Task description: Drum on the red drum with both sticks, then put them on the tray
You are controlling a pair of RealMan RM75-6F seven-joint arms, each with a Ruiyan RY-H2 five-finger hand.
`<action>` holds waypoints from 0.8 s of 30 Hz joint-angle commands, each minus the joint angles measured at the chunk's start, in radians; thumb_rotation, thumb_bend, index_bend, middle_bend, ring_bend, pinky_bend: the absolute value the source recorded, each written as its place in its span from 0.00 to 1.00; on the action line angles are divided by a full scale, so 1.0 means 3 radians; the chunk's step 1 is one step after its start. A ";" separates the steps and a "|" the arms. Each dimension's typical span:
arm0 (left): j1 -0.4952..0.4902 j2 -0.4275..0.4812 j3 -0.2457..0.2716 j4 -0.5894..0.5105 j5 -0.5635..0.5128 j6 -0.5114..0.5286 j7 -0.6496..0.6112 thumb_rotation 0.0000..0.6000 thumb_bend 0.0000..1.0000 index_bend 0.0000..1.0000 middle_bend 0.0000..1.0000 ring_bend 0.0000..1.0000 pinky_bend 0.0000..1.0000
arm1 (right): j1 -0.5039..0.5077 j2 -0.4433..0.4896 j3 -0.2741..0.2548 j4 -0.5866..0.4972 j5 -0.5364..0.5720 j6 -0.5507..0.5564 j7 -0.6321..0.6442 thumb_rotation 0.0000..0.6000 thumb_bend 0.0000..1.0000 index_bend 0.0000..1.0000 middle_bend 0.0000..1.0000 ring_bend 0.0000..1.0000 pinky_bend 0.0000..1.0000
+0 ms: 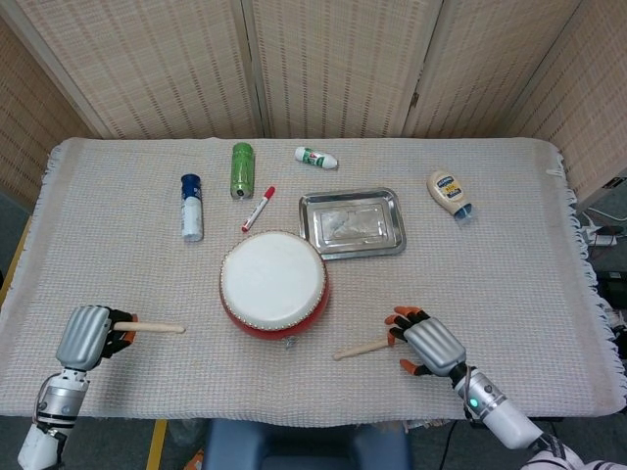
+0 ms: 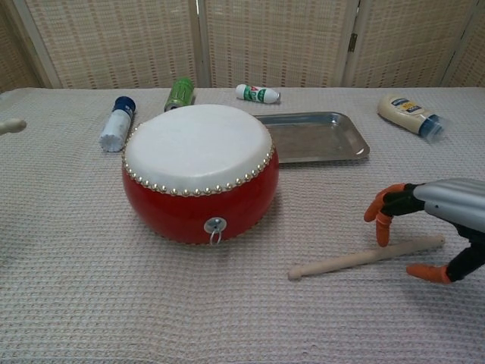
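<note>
Chest view shows your right hand (image 2: 424, 227) spread over the second stick (image 2: 367, 256) lying on the worktop before the red drum (image 2: 198, 173); lower squarely, then close. Your left hand (image 1: 90, 336) already grips its stick (image 1: 149, 326).

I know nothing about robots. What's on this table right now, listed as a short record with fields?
Drum: red drum, mid-table, white skin up
Left hand: left hand holds one stick, tip pointing toward the drum
Right hand: right hand open, fingers spread over the second stick lying on the cloth; no grasp visible
Tray: metal tray behind the drum, no sticks in it
Other items: red marker, green can, mayonnaise bottle
</note>
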 commanded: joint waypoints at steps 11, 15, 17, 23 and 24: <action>0.0009 0.0073 0.0043 -0.0047 -0.0081 -0.0056 0.0115 1.00 0.59 1.00 1.00 1.00 1.00 | 0.0355 -0.0562 0.0055 0.0449 0.0041 -0.0172 -0.0136 1.00 0.24 0.42 0.21 0.05 0.15; 0.0007 0.0090 0.0053 -0.0052 -0.0102 -0.0083 0.0110 1.00 0.58 1.00 1.00 1.00 1.00 | 0.0381 -0.0617 0.0017 0.0510 0.0057 -0.0176 -0.0170 1.00 0.24 0.43 0.21 0.05 0.15; 0.0007 0.0089 0.0057 -0.0049 -0.0107 -0.0090 0.0094 1.00 0.58 1.00 1.00 1.00 1.00 | 0.0386 -0.0642 0.0005 0.0550 0.0070 -0.0170 -0.0200 1.00 0.24 0.44 0.21 0.05 0.15; 0.0006 0.0082 0.0065 -0.0036 -0.0109 -0.0094 0.0050 1.00 0.57 1.00 1.00 1.00 1.00 | 0.0389 -0.0720 -0.0016 0.0659 0.0094 -0.0091 -0.0198 1.00 0.24 0.57 0.21 0.06 0.15; 0.0006 0.0082 0.0065 -0.0035 -0.0108 -0.0091 0.0045 1.00 0.57 1.00 1.00 1.00 1.00 | 0.0384 -0.0730 -0.0016 0.0677 0.0083 -0.0053 -0.0175 1.00 0.24 0.60 0.21 0.06 0.15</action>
